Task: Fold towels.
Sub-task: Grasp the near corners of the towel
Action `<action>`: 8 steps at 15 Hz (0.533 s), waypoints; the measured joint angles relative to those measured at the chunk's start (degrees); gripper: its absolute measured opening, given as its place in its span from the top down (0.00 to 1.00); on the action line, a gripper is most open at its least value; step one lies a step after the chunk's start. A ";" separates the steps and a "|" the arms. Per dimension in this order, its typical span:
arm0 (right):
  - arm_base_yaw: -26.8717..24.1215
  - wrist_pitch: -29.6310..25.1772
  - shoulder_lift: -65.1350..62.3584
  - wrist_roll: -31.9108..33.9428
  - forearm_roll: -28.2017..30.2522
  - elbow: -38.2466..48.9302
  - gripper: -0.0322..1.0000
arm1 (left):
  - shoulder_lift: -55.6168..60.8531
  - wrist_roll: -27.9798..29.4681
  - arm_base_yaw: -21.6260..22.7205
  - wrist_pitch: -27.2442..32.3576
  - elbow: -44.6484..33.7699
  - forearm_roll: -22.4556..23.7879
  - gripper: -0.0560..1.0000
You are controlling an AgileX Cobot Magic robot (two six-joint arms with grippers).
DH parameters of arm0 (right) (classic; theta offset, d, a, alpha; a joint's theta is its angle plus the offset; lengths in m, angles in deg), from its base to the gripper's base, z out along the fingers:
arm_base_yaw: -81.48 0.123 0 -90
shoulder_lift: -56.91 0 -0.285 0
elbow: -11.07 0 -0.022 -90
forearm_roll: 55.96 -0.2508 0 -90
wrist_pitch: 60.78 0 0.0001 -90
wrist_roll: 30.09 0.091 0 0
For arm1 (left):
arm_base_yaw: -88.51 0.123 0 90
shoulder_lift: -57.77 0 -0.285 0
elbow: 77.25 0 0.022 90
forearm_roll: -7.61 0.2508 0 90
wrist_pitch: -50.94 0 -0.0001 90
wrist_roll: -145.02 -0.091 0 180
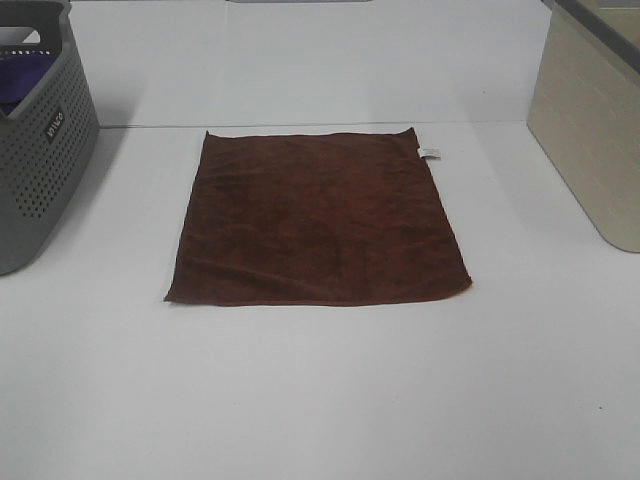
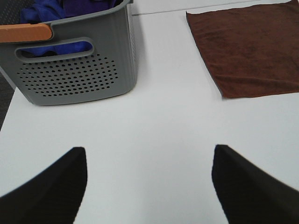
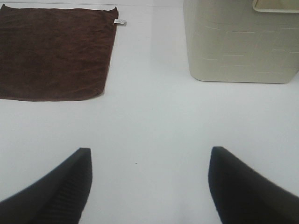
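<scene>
A dark reddish-brown towel [image 1: 318, 218] lies flat and spread out on the white table, with a small white tag [image 1: 429, 152] on its far right edge. It also shows in the left wrist view [image 2: 250, 46] and the right wrist view [image 3: 53, 51]. Neither gripper shows in the exterior high view. My left gripper [image 2: 149, 184] is open and empty above bare table, near the grey basket and apart from the towel's near left corner. My right gripper [image 3: 149, 182] is open and empty above bare table, apart from the towel's near right corner.
A grey perforated basket [image 1: 40, 150] stands at the left and holds a purple-blue cloth [image 2: 56, 11]; it has an orange handle [image 2: 23, 32]. A beige bin [image 1: 590, 130] stands at the right, also in the right wrist view [image 3: 240, 42].
</scene>
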State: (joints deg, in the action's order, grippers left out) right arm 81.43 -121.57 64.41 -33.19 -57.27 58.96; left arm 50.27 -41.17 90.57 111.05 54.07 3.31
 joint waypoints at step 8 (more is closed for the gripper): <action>0.00 0.00 0.00 0.00 0.00 0.00 0.30 | 0.00 0.00 0.00 0.00 0.00 0.00 0.29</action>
State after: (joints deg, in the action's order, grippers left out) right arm 81.43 -121.57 64.41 -33.19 -57.27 58.96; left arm 50.27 -41.17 90.57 111.05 54.07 3.31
